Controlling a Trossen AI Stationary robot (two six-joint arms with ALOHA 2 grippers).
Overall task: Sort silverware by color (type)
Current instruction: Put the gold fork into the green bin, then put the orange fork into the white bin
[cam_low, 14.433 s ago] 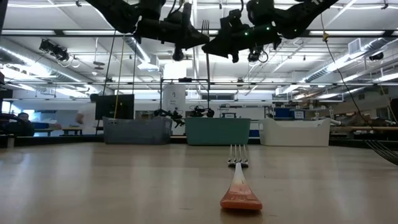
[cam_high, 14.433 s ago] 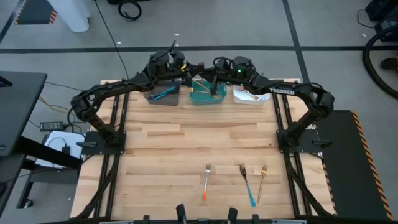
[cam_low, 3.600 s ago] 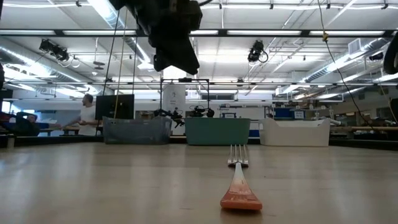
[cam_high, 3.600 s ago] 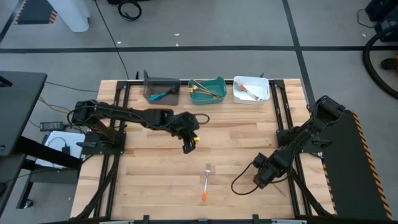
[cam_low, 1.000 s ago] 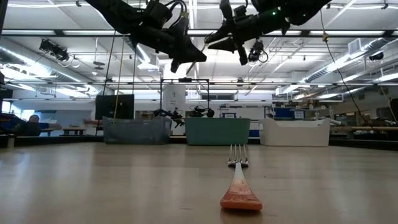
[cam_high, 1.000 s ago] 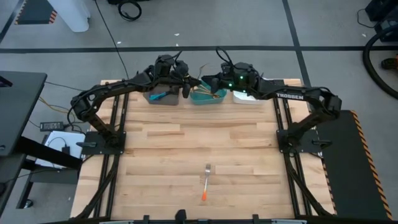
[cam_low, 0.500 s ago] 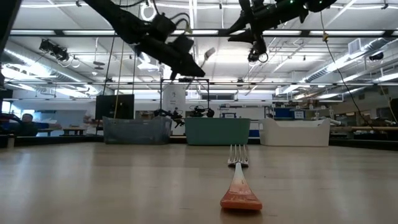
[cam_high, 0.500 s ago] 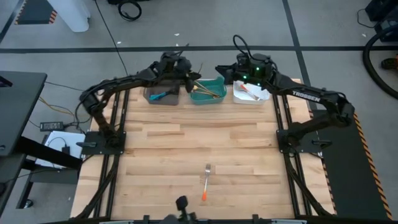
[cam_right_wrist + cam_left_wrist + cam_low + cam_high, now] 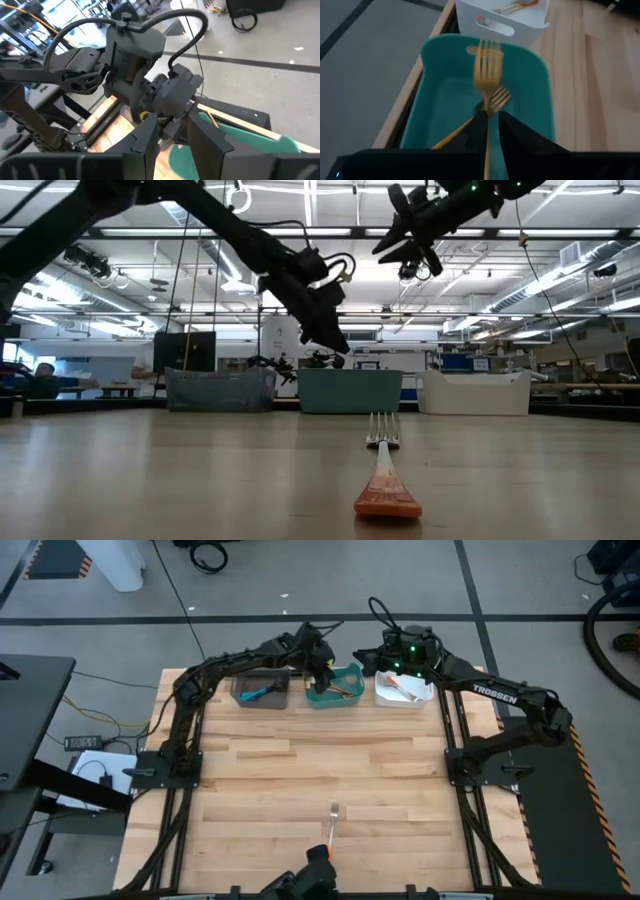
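Gold fork [image 9: 485,70] pinched by left gripper [image 9: 489,116] above teal bin [image 9: 349,690], top centre | step: dropping it in; next: release, fetch orange fork [image 9: 331,832], lower centre | right gripper [image 9: 372,660] near white bin [image 9: 428,692], fingers apart, empty

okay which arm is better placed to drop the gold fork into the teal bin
The left. The left gripper holds the gold fork directly over the teal bin. The right gripper hovers by the white bin, fingers apart, holding nothing.
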